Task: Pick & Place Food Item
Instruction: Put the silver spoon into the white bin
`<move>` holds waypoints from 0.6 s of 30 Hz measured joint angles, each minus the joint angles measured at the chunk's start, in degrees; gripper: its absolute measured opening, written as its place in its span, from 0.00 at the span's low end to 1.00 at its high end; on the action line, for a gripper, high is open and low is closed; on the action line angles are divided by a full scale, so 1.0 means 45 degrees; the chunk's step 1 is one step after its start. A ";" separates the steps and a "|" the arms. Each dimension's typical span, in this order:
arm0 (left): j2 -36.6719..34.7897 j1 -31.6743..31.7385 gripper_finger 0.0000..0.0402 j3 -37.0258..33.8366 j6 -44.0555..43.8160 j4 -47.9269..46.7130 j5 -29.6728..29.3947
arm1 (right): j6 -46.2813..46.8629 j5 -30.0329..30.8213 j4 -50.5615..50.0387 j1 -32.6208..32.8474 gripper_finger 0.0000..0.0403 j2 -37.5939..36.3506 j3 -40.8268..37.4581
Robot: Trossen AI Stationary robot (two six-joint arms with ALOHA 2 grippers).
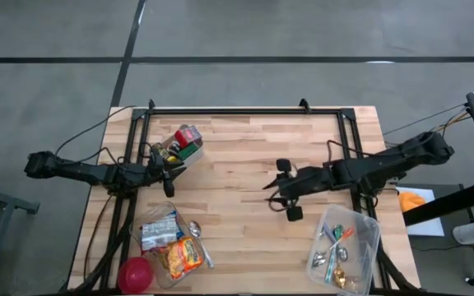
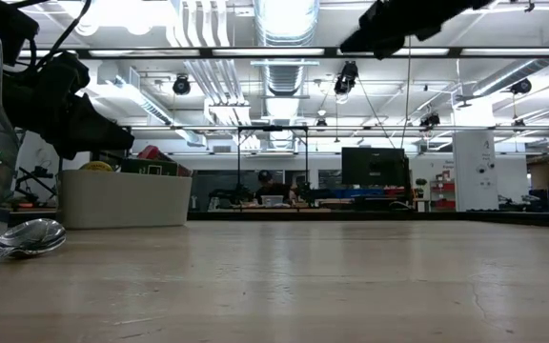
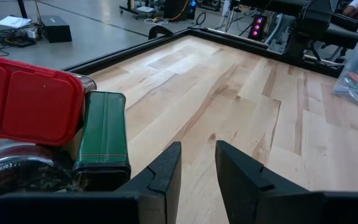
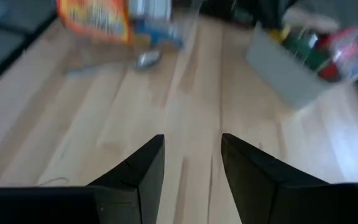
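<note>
The pale wooden slatted table (image 1: 245,164) with a black metal frame carries everything. Two dark arms reach in from either side.

On the near right corner sits a clear plastic rectangular bin (image 1: 367,224) holding cutlery with coloured handles. On the near left side lies a clear plastic tub (image 1: 189,215) filled with food packets: a blue and white packet (image 1: 158,232) and, just beside it on the near side, an orange snack packet (image 1: 183,256). A round red ball-like thing (image 1: 136,274) rests at the near left corner, touching that tub's near end.

On the far left part of the table stands a light grey rectangular box (image 1: 189,153) packed with food items, among them a flat red plastic case (image 3: 27,102) and a dark green rectangular tin (image 3: 103,137) just beside it.

The left gripper (image 3: 197,165) hovers right at this grey box, its fingers a narrow gap apart and nothing between them.

The right gripper (image 4: 192,162) hangs over the bare middle of the table, right of centre, well apart from both food containers; its fingers stand clearly apart and hold nothing.

A silver metal spoon (image 2: 29,236) lies on the wood beside the clear tub.
</note>
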 joint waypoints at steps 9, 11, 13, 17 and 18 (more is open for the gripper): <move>0.0001 -0.0005 0.25 0.0005 0.0000 -0.0001 0.0001 | -0.1423 -0.0429 0.7359 -0.1166 0.39 -0.1363 -0.3619; 0.0001 -0.0001 0.25 0.0000 0.0003 0.0000 -0.0004 | -0.1071 -0.0597 0.7955 -0.1492 0.39 -0.1672 -0.4139; -0.0001 -0.0005 0.25 0.0000 0.0000 0.0001 -0.0001 | -0.0731 -0.1291 0.8445 -0.1774 0.39 -0.1853 -0.4510; -0.0004 0.0000 0.25 0.0000 0.0000 -0.0001 -0.0004 | -0.0527 -0.2489 0.8811 -0.2151 0.39 -0.2288 -0.5003; 0.0001 -0.0003 0.25 0.0002 0.0005 -0.0001 -0.0002 | -0.0527 -0.2474 0.8809 -0.2185 0.39 -0.2453 -0.5099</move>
